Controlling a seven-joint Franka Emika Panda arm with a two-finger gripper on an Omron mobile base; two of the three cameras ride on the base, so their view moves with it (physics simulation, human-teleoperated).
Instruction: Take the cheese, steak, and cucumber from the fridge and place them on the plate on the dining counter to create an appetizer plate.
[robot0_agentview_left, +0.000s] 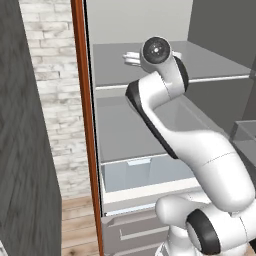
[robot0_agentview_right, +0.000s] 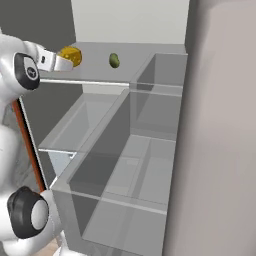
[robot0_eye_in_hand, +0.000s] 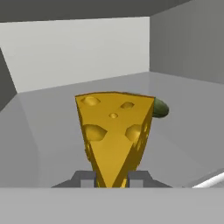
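Observation:
Inside the fridge, my gripper is shut on the cheese, a yellow wedge with holes that stands point-down between the two dark fingertips. From the right base view the cheese sits at the tip of the gripper over the upper shelf. The dark green cucumber lies on that shelf just behind and right of the cheese; it is the cucumber further in on the shelf. The steak, the plate and the dining counter are out of view.
The fridge's reddish-brown frame stands left of the arm. Below the upper shelf are a glass shelf, a clear crisper drawer and grey lower drawers. Door bins project on the right.

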